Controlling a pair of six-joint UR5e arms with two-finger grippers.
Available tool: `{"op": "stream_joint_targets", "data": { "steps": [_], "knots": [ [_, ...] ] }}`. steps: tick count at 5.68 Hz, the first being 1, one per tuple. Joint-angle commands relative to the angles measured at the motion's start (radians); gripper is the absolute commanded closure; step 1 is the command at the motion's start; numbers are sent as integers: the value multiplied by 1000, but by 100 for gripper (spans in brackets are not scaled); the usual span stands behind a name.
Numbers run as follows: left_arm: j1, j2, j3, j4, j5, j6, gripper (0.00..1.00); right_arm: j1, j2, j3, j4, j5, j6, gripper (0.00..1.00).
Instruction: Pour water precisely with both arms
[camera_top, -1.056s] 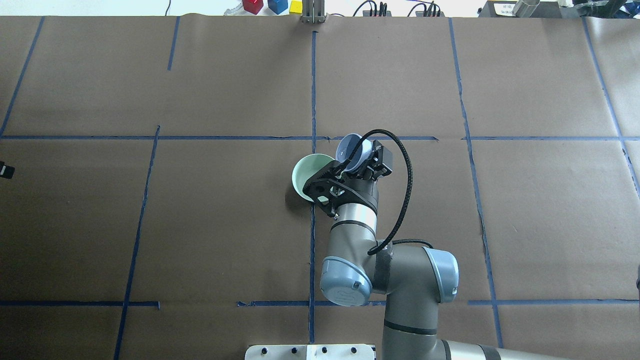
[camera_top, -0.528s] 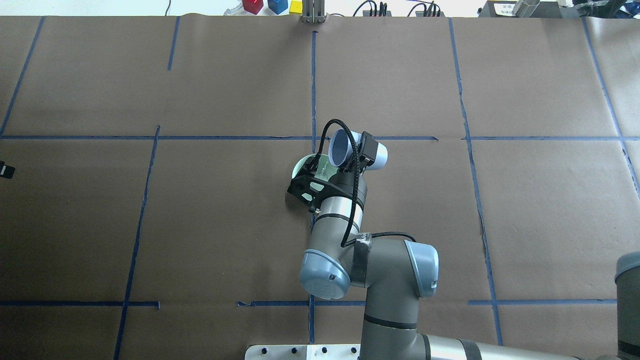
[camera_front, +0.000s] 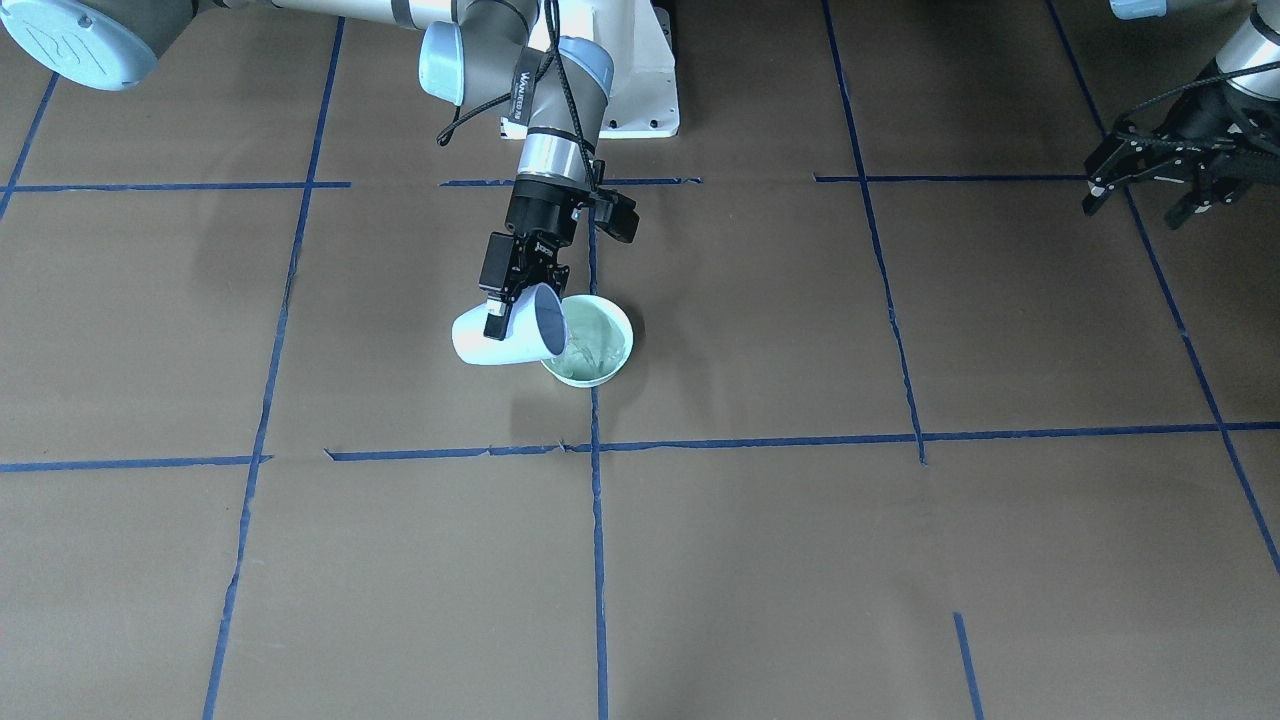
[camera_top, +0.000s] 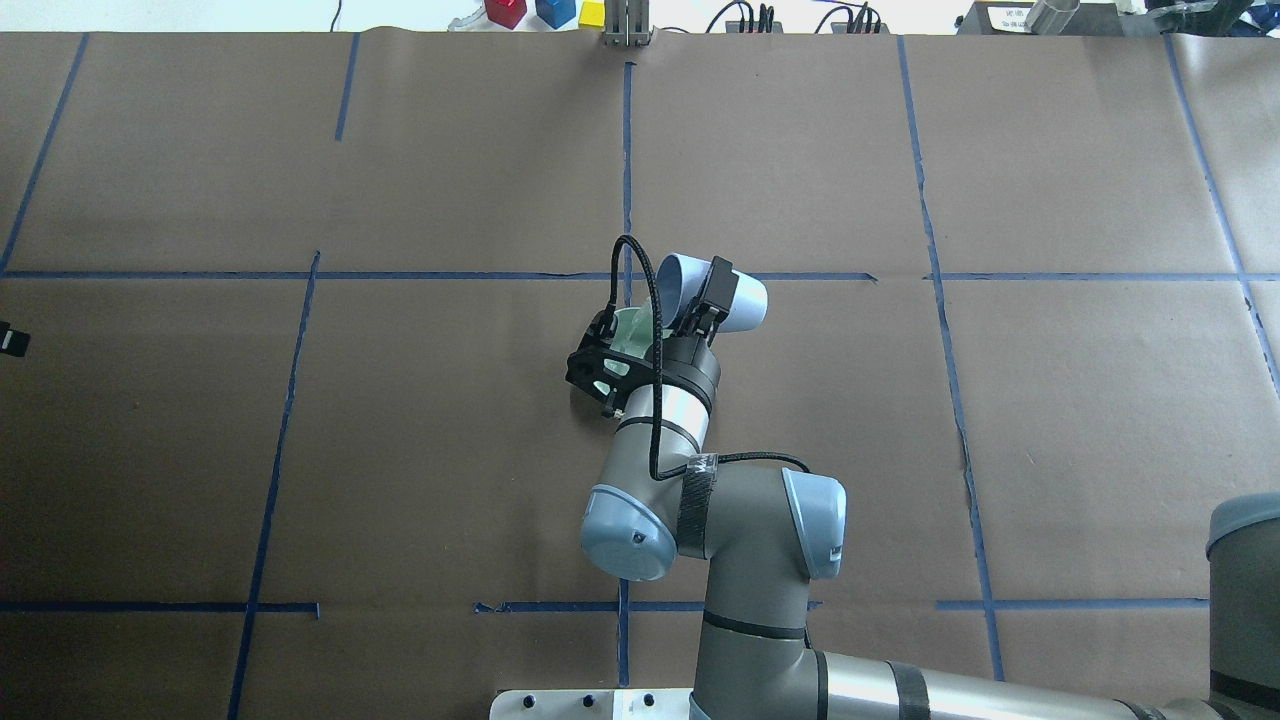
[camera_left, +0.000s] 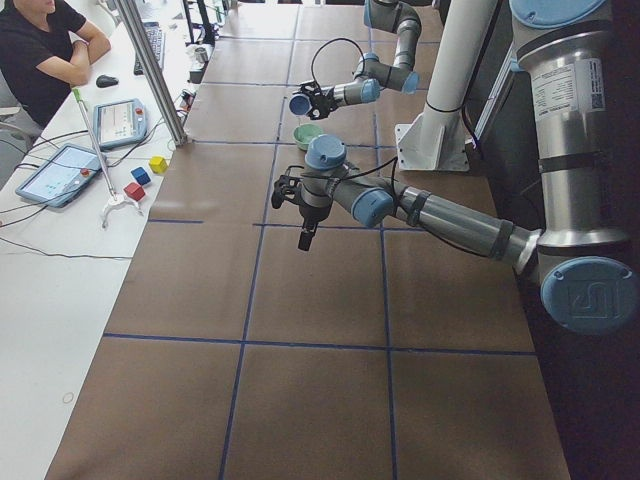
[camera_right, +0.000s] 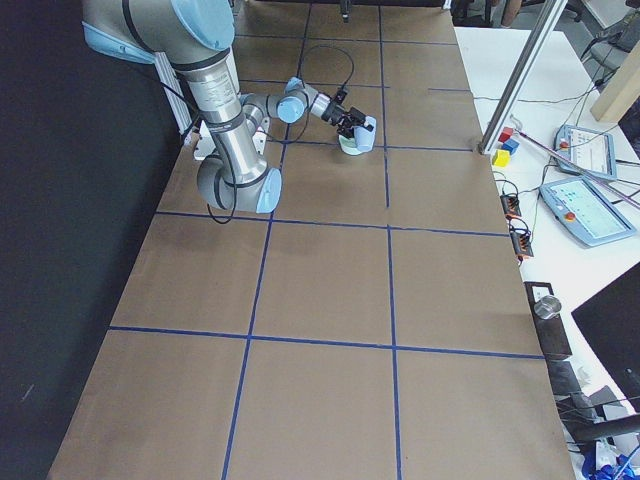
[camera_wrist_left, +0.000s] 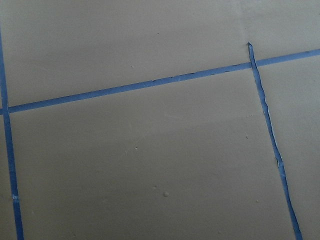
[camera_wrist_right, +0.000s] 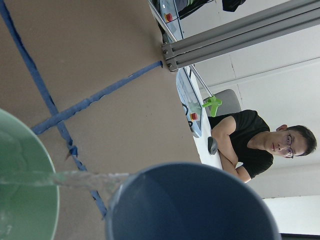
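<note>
My right gripper (camera_front: 515, 320) is shut on a pale blue cup (camera_front: 500, 340). It holds the cup tipped almost on its side, mouth over the rim of a mint-green bowl (camera_front: 612, 318) at the table's middle. The right wrist view shows a thin stream of water (camera_wrist_right: 75, 178) running from the cup's lip (camera_wrist_right: 190, 200) into the bowl (camera_wrist_right: 25, 190). Water (camera_front: 590, 348) glints inside the bowl. From overhead the cup (camera_top: 740, 295) sits just right of the bowl (camera_top: 630, 335), which the wrist partly hides. My left gripper (camera_front: 1142, 212) hangs open and empty, far off over bare table.
The table is brown paper with blue tape lines. Coloured blocks (camera_top: 535, 12) and a metal post (camera_top: 625, 25) stand at the far edge. The white pedestal (camera_front: 630, 80) stands behind the bowl. A seated person (camera_left: 45, 50) and tablets are beyond the far edge.
My right arm has shifted left and its wrist has rolled, tipping the cup from part-tilted to nearly sideways over the bowl. The bowl has stayed put.
</note>
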Motion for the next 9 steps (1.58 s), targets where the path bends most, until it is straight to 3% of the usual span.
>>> {"op": "stream_joint_targets", "data": {
  "steps": [1,4,6,8,9],
  "knots": [
    [1,-4,2,0,0,0,0,-3,-14,5,1,-7,-12,100],
    [1,-2,2,0,0,0,0,-6,-20,8,1,-17,-71,99],
    [0,1,0,0,0,0,0,-12,-23,11,39,-45,4,100],
    [0,2,-6,0,-2,0,0,-29,-65,13,171,-48,169,100],
    [0,2,-6,0,-2,0,0,-26,-87,21,305,-53,184,100]
  ]
}}
